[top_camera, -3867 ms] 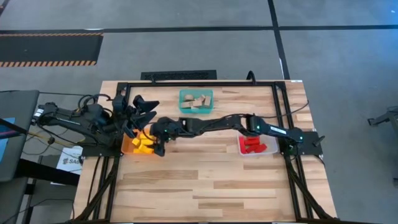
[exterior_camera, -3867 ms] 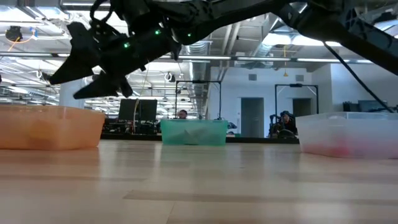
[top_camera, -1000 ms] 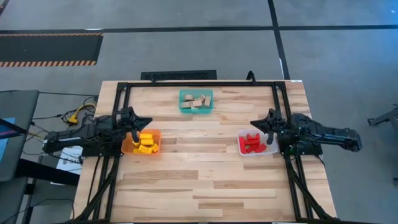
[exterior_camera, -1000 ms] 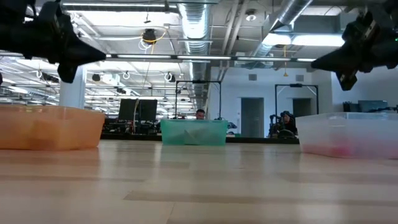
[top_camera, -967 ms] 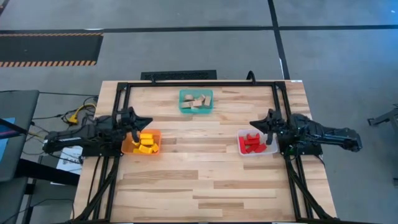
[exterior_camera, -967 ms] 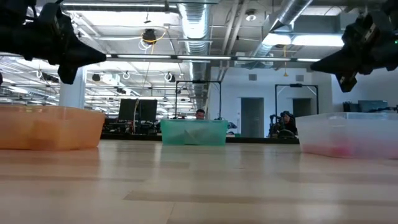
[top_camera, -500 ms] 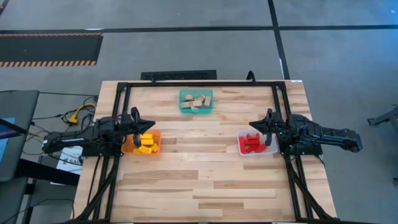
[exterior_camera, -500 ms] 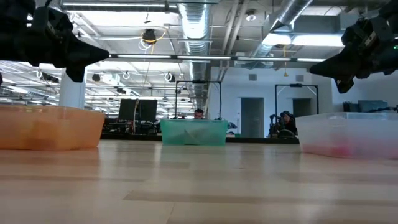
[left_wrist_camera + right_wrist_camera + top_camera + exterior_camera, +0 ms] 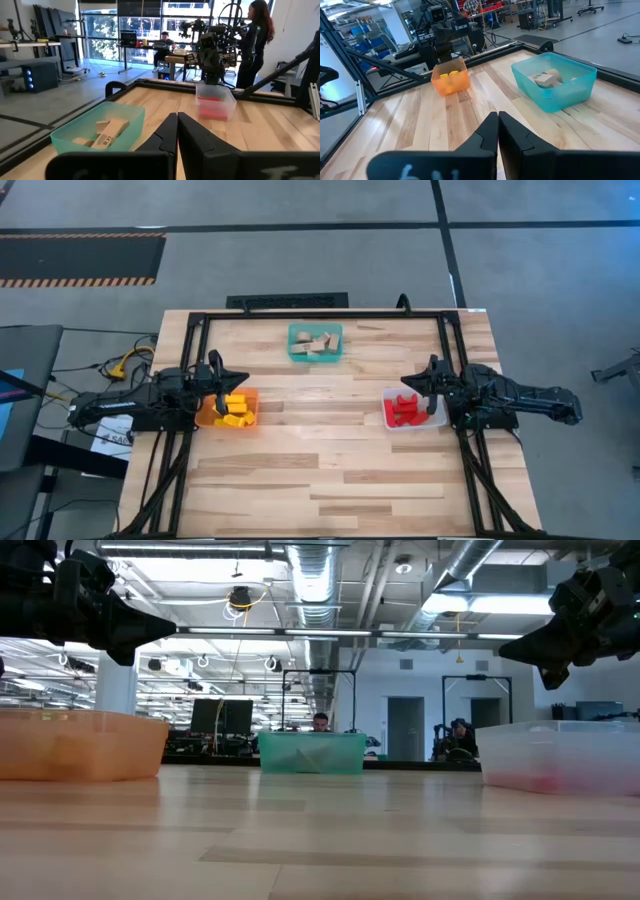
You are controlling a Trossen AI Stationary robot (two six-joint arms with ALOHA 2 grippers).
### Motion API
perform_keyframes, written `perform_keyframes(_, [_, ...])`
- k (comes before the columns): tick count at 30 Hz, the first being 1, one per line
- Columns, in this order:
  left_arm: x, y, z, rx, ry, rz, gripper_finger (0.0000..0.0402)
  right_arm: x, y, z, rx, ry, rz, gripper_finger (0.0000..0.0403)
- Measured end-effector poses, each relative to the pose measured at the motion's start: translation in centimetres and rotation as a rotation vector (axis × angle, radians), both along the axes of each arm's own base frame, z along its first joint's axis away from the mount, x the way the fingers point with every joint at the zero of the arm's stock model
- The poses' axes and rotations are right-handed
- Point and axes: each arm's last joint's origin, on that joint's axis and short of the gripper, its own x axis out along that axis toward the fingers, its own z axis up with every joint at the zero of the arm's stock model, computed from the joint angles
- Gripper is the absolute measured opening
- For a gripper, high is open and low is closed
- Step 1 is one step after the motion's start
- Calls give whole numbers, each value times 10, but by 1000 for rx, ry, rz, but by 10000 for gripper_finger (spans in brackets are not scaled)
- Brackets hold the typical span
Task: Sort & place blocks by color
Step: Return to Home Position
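Grey concrete floor all round, crossed by dark seams, with a dark mat edged in orange-and-black stripes off to one side. Overhead run bare ducts and long strip lights — all exposed. The far white wall has two dark doors. Tall windows let in daylight; a person stands nearby.

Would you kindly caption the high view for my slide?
Yellow blocks in orange bin, tan blocks in teal bin, red blocks in clear bin; left hand and right hand shut.
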Motion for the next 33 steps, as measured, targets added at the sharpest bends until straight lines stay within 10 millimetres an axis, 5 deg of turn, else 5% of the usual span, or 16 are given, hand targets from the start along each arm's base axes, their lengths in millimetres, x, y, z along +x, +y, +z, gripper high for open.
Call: perform_keyframes(33, [0, 0, -1, -2, 1, -1, 0, 0, 0, -1, 1, 5, -1, 30])
